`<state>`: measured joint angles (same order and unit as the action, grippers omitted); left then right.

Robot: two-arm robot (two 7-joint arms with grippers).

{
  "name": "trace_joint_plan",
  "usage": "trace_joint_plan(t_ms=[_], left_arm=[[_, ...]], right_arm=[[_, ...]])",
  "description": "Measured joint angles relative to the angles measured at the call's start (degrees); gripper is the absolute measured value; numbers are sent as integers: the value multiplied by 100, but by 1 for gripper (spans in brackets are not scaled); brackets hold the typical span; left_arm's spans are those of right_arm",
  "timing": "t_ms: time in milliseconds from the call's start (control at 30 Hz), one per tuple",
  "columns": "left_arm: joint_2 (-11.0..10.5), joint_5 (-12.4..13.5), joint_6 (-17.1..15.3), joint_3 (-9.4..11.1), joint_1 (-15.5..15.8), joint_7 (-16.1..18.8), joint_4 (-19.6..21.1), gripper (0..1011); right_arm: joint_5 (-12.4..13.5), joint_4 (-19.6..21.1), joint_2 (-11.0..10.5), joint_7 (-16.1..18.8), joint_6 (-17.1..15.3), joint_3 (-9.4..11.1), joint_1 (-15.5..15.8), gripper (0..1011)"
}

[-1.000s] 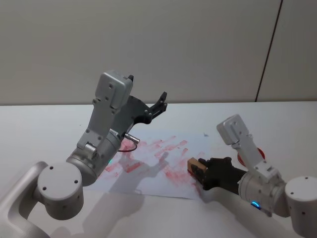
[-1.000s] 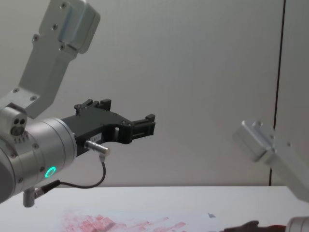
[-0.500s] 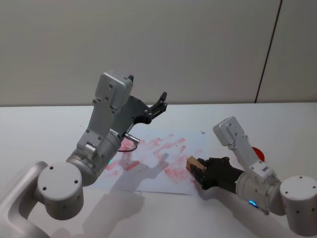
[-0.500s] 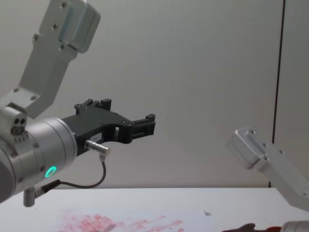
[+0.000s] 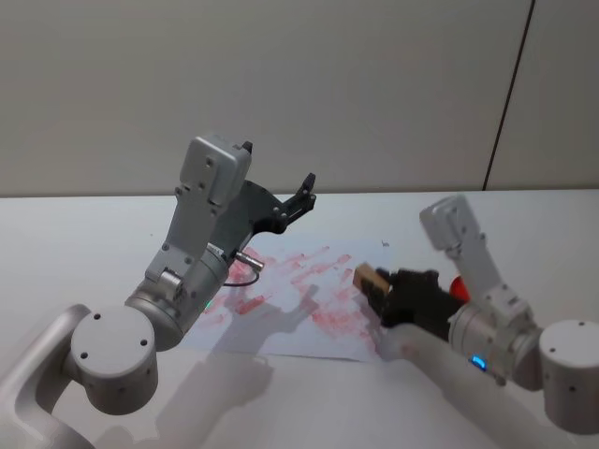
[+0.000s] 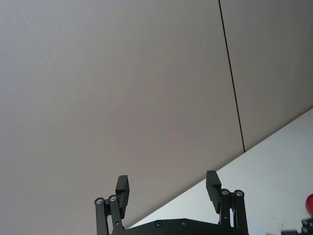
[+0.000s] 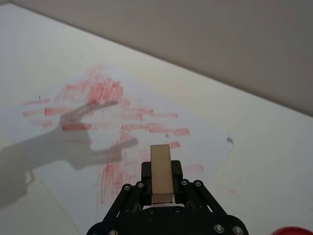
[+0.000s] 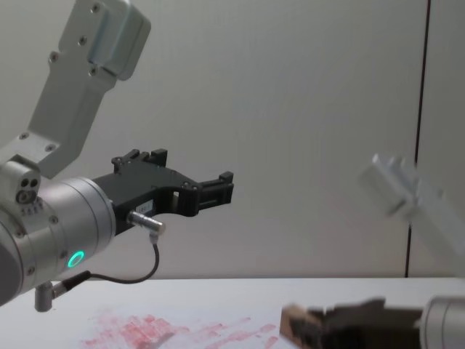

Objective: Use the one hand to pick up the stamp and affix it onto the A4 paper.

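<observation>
The left end effector [image 5: 307,187] hangs raised well above the white table [image 5: 84,243], its two black fingers [image 6: 122,188] spread wide with nothing between them. Beneath and beside it lies the A4 paper [image 5: 281,323], flat on the table and smeared with red-pink ink blotches. To the right, the right end effector [image 5: 379,292] pinches the stamp [image 5: 368,277], a small tan wooden block, lifted clear over the paper's right edge. A red round pad [image 7: 292,230] sits on the table behind it.
</observation>
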<state>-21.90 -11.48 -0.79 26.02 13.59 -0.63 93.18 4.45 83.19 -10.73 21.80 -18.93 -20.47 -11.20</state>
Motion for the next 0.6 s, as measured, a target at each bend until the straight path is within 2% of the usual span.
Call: trace_joint_plan(t_ms=[267,433,600], left_arm=[[0,0,0,0,0,0,0,1001],[0,0,0,0,0,0,0,1001],[0,0,0,0,0,0,0,1001]], right_arm=[[388,393,-121,-291,128,191,53,225],[616,690,-362,-529,94,408,210,225],[715,852,-580,-678,3,567,366,225]])
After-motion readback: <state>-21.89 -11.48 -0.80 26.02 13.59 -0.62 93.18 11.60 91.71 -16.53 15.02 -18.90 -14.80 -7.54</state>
